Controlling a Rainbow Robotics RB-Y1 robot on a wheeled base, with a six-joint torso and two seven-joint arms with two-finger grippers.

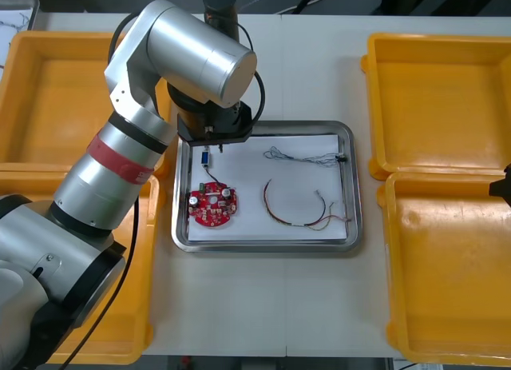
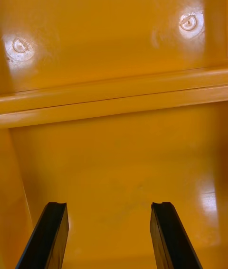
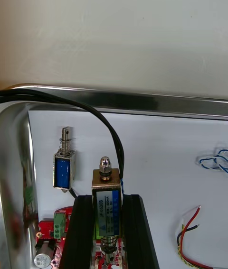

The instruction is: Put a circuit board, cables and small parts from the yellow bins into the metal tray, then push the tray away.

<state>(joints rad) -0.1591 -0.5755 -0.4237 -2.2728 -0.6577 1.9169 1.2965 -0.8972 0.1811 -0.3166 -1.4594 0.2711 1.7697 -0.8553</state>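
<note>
**The left gripper (image 3: 109,202) held a small metal part (image 3: 108,193) above the metal tray (image 1: 271,245), near its far-left corner.**

We saw its black fingers pressed on the part's flat sides, with the blue label between them and a nut-capped pin at the end. We judged it rigid, compact and fairly dense. The smooth frame looked the best place to grip, and the pin and trailing black cable (image 3: 28,96) were better left unpulled. The round red circuit board (image 1: 212,205) lay below the fingers. Just beyond them a second small metal part (image 3: 64,170) lay on the white lining. The red and yellow cable (image 1: 287,223) and the twisted blue and white cable (image 3: 213,161) lay farther across, before the shiny rim. The right gripper (image 2: 108,207) hung with fingers wide apart over a glossy yellow bin (image 2: 114,36).
</note>
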